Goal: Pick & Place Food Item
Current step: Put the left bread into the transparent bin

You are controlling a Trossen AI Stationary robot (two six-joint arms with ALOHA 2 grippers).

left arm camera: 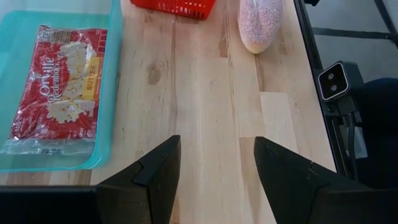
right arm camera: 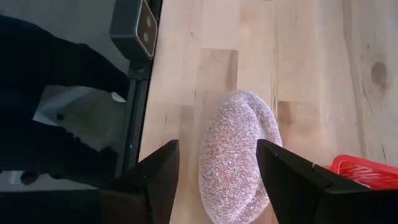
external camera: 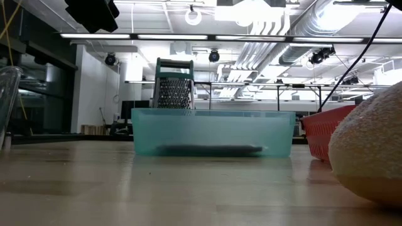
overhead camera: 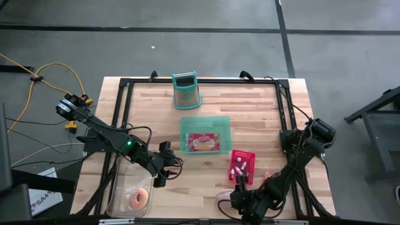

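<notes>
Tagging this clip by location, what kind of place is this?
Probably a lab or industrial workspace: exposed ceiling ducts, a bare concrete floor, and a wooden table in a black frame.

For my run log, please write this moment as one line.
left tool: open, empty, over bare table beside teal bin | right tool: open, above sugared pastry, not gripping | popcorn bag: in teal bin | donut: in clear container
</notes>
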